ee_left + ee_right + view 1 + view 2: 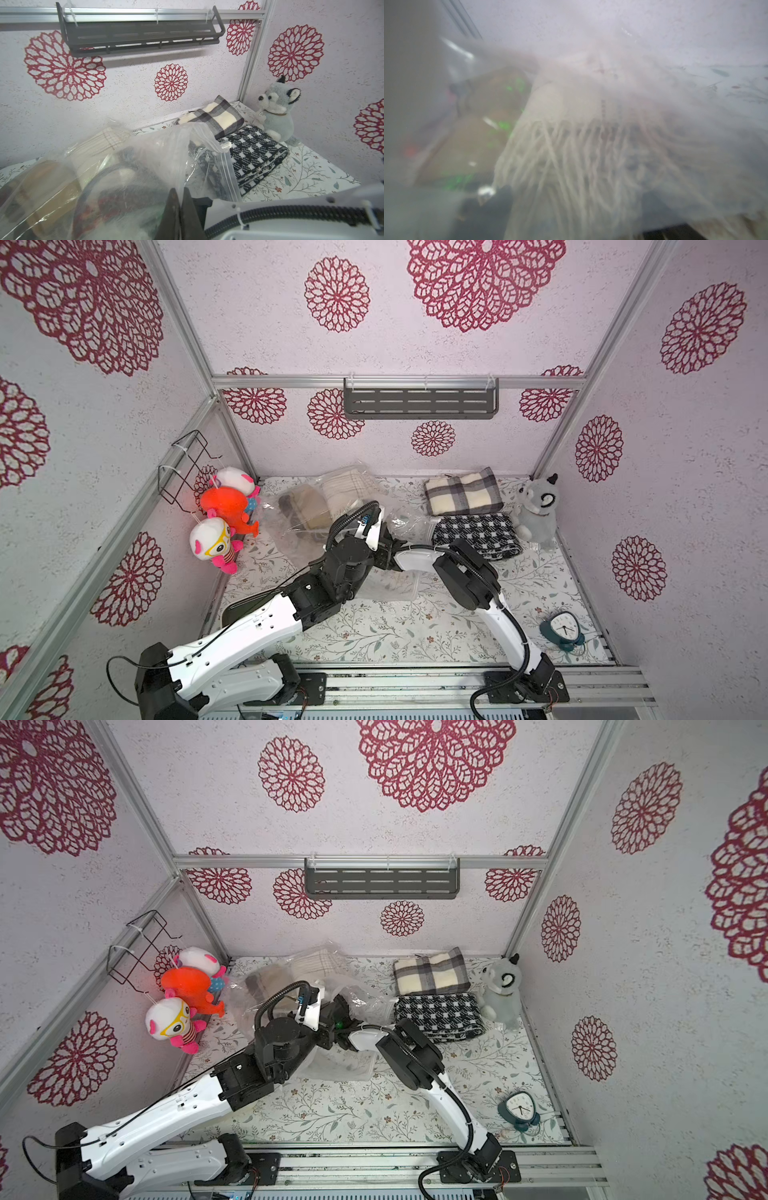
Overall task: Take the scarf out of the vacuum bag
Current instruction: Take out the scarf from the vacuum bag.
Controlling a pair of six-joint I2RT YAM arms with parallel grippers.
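Pale walls with red medallions box in my flowered desk (374, 635). My left pincer (179, 190) is clamped tight on a raised fold of the bag (162, 153), and the clear plastic runs down between its dark fingers (189, 205). My right arm (415, 560) comes in from the other side. Its pincer is buried in the plastic beside the left one. It is wide open, but through the fogged wrist view I cannot tell whether it has anything.

That view does show a cream scarf (560, 145) with a long fringe, close up, and a brown bundle (473, 128) next to it, both blurred. In both top views the bag lies crumpled across the middle and back of the desk. The scarf (347, 489) and the brown bundle sit inside it near the back wall.

The bag's zip edge with its white slider (226, 145) sits just beside a black-and-white scarf (473, 533). A plaid scarf (463, 491) lies behind that one, touching it. A grey plush dog (536, 506) sits in the back right corner, plush toys (216, 543) cluster at the left wall, and a clock (563, 630) lies near the front right.
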